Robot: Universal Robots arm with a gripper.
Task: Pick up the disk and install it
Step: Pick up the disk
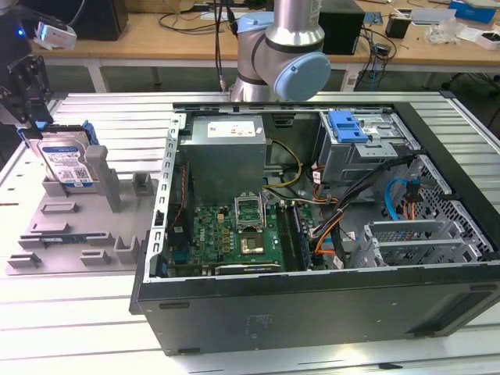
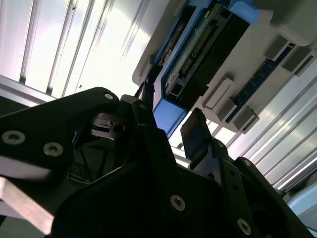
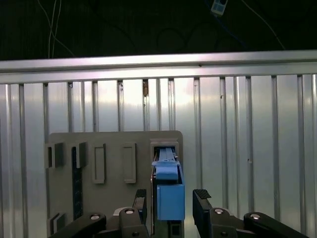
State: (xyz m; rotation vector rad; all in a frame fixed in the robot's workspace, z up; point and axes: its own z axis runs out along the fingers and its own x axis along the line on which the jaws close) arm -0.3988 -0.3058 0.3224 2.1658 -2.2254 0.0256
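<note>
- Exterior view, upper left of frame: black gripper [image 1: 33, 116] hangs right over the disk [image 1: 66, 160].
- Disk stands on edge in a slot of the grey fixture tray [image 1: 78, 234]. Its white-and-blue label faces the camera, and a blue frame shows along its edges.
- Grey post [image 1: 98, 166] of the tray is just beside the disk, on the exterior view's right.
- Jaws apart in both wrist views, with one finger [image 3: 140, 202] on each side of the disk's blue edge and the disk between them. A gap shows at one finger; contact at the other cannot be told.
- Disk not lifted; it sits in its slot.
- Centre to right of the exterior view: open computer case [image 1: 312, 308] lies on the slotted aluminium table [image 1: 70, 316], just beside the tray.
- Inside the case: grey power supply [image 1: 226, 148], green motherboard [image 1: 226, 230], and blue ribbed tab [image 1: 348, 126] on the drive cage [image 1: 375, 152] at upper right.
- Top centre: arm base [image 1: 285, 55] behind the case.
</note>
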